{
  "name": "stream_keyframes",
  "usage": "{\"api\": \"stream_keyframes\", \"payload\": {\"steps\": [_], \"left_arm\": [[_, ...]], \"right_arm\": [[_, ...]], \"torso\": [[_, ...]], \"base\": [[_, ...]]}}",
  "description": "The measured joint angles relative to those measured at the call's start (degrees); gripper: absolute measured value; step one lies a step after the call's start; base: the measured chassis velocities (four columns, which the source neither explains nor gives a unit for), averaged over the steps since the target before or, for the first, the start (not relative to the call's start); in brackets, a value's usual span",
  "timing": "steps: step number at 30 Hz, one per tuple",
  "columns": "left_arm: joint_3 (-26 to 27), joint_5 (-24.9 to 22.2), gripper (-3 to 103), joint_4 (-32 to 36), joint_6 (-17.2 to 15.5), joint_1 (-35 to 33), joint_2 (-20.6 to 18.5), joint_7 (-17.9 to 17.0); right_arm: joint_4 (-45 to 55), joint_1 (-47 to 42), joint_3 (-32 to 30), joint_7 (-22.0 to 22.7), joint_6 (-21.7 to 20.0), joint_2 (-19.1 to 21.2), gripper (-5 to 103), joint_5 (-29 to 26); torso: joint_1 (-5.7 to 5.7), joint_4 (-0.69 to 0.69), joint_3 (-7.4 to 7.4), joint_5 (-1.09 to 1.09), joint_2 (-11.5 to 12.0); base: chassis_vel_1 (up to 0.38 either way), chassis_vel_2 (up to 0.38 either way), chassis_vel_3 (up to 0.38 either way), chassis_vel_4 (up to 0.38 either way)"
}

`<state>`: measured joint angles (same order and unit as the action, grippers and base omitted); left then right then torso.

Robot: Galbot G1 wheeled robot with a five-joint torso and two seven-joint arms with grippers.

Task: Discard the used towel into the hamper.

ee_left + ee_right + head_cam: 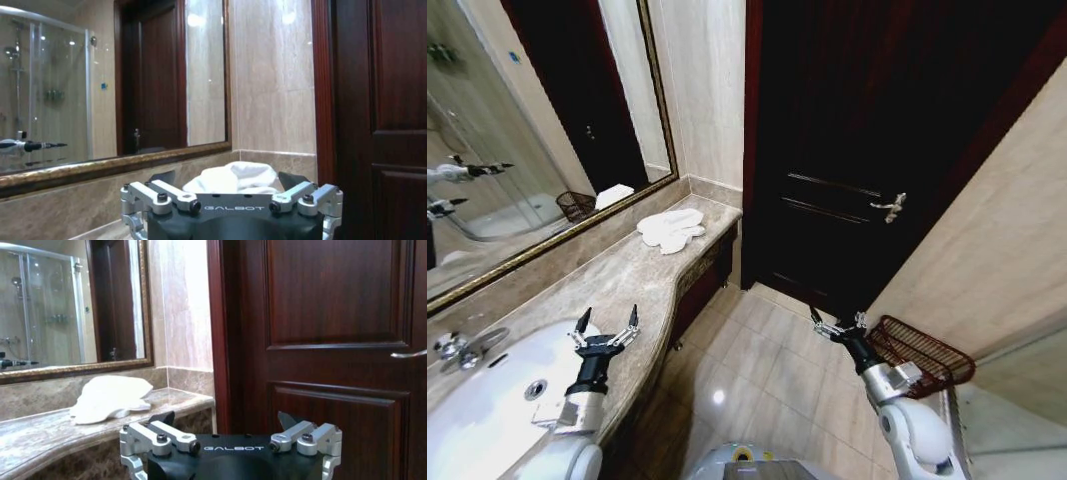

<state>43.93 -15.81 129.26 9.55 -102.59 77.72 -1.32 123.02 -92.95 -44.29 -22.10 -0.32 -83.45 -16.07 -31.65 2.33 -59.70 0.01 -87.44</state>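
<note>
Towel (670, 229), white and crumpled, lay at the far end of the marble counter (617, 285), close to the corner where the wall met the dark wooden door (847, 150). Furthest left, the big framed mirror (517, 130) ran along the wall above the counter. Below it a chrome faucet (457, 350) stood at the edge of the white sink (487, 410).

Just right of the basin, the left gripper (607, 322) hovered over the counter with its fingers spread wide and nothing between them, pointing toward the towel but well apart from it. From the left wrist view the towel (233, 179) showed as a white heap straight ahead, past the open jaws.

Further right the counter ended, and the tiled floor (767, 370) ran on to the door with its silver lever handle (890, 207). The right gripper (835, 322) hung above the floor, fingers also apart and holding nothing. In the right wrist view the towel (110, 397) sat on the counter edge, off to one side.

Furthest right, the hamper (920, 355), a dark reddish-brown open-weave basket, stood on the floor against the beige wall, just beside the right arm.
</note>
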Motion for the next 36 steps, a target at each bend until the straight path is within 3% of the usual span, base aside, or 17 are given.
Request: {"api": "stream_keyframes", "payload": {"steps": [36], "left_arm": [[0.2,0.0,100,-0.5,0.2,0.0,-0.1,0.1]], "right_arm": [[-0.1,0.5,-0.1,0.0,-0.1,0.0,100,0.3]], "torso": [[0.0,0.0,0.0,-0.01,0.0]], "base": [[-0.122,0.126,0.127,-0.128]]}}
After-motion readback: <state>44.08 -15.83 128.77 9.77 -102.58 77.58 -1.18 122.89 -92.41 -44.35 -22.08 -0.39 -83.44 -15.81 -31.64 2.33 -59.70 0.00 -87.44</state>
